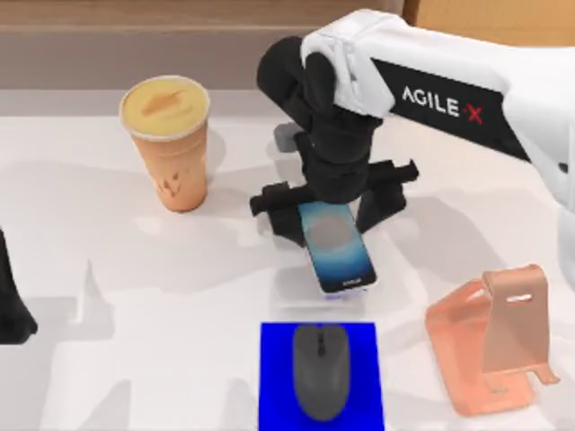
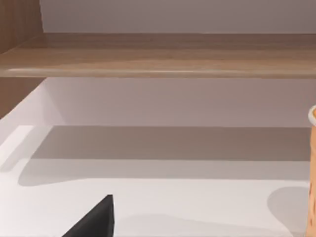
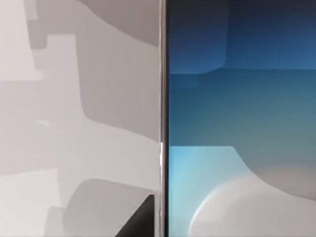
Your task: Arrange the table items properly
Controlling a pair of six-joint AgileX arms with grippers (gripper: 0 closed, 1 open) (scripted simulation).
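Our right gripper (image 1: pixel 331 211) mid-counter, fingers spread on either side of the glossy slab smartphone (image 1: pixel 339 250), grip unconfirmed, rounded matte mouse (image 1: pixel 320 370) on flat blue pad (image 1: pixel 274 359), tapered ribbed cup (image 1: pixel 169 142) upright back-left, left arm (image 1: pixel 11 305) parked left edge.

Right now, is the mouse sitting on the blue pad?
Touching. The top view shows the mouse lying inside the blue pad's edges, blue showing on both its sides and no shadow gap beneath.

I see open table on the left below the cup (image 1: pixel 166 139). My right gripper (image 1: pixel 331 199) crowds the phone (image 1: pixel 338 247); mouse (image 1: pixel 321 370) and stand (image 1: pixel 494 348) block near right.
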